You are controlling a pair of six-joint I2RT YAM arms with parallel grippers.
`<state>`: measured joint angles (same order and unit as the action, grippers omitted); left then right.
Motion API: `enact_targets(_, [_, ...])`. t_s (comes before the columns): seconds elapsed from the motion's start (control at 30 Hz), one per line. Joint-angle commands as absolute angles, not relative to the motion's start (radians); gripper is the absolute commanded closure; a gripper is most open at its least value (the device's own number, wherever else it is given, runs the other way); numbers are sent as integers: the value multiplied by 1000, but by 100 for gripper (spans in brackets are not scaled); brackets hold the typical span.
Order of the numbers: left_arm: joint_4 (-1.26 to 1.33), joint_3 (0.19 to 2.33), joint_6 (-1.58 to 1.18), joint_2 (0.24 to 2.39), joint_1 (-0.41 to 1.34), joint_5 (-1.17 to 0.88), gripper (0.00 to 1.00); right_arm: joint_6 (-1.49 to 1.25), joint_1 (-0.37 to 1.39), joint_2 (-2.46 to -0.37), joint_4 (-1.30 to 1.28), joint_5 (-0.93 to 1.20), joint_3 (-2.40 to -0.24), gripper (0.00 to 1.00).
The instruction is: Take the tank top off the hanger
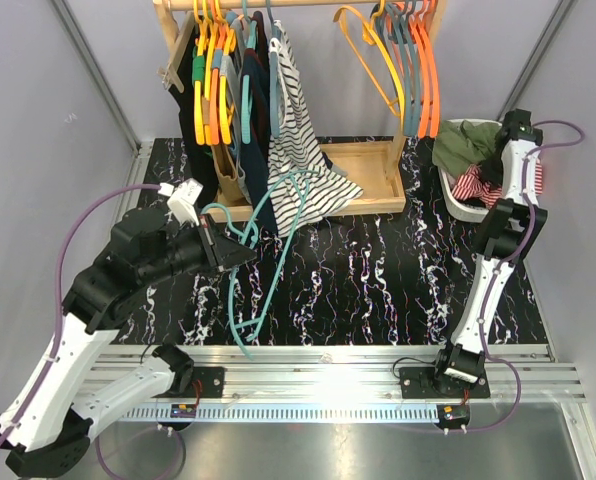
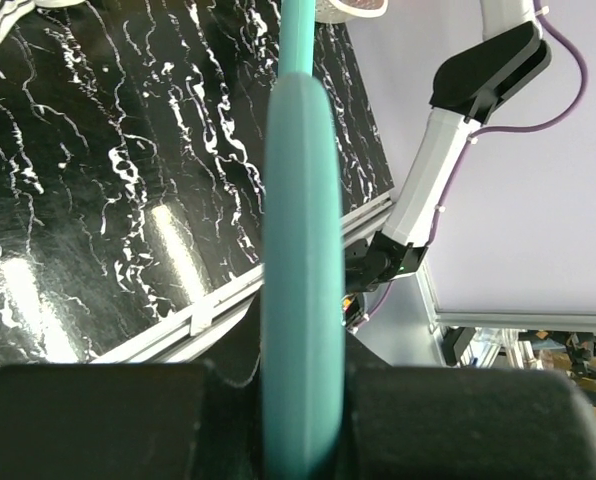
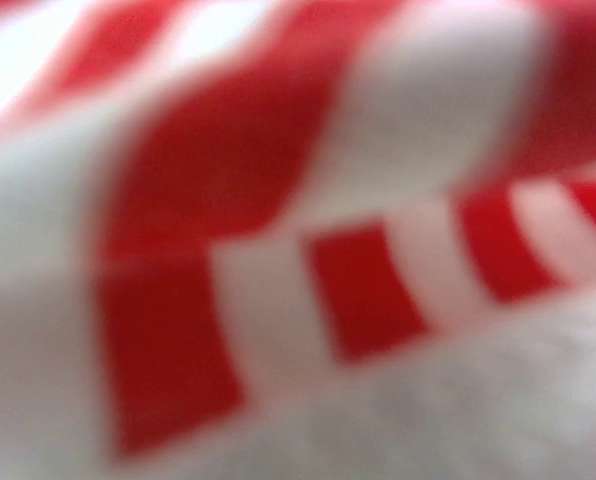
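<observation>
L gripper (image 1: 243,255) clenched on teal hanger (image 2: 300,250) over tabletop (image 1: 378,280), red-striped tank top (image 1: 470,186) in basket (image 1: 458,212) far R under R gripper (image 1: 508,135), grip state can't tell: best release fully, then lift straight up w/o snagging fabric.

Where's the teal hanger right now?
Top view, left-centre above the table: the teal hanger is clamped in the left gripper, just in front of the rack's wooden base.

Blurred red-and-white striped cloth (image 3: 298,240) fills the right wrist view, hiding the fingers there. Ahead of the left gripper (image 2: 300,385), the teal hanger (image 2: 300,200) runs off the top edge.
</observation>
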<state>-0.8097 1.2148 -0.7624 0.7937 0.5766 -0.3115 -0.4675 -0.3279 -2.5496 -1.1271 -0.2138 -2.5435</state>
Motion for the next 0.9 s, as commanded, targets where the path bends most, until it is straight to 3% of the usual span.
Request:
enact_targets(0.0, [-703,1201,-787,779,572,-354,100,-457,-305,-2537,-1157,-121,-2559,57])
enact_targets(0.1, [-670,1186,-804,772,572,-367,100,-457,-308,-2436,-1163,-101,-2575,30])
enact_targets(0.13, [-663,1186,-807,772,572,-371,100,-456,-311,-2371,-1164,-100,-2579,11])
enact_targets(0.17, [-649,1186,-808,775,572,-380,100,-457,-311,-2335,-1160,-97,-2574,1])
enact_targets(0.57, [-654,1227,-733,840,572,-469,100,-546,-345,-1758,-1111,-23,-2288,0])
enact_targets(0.73, [-644,1244,-687,912,569,-586,100,-627,-345,-1444,-987,187,-2015,0])
enact_targets(0.87, [-658,1281,-650,988,566,-696,100,-679,-342,-1280,-1017,232,-1930,0])
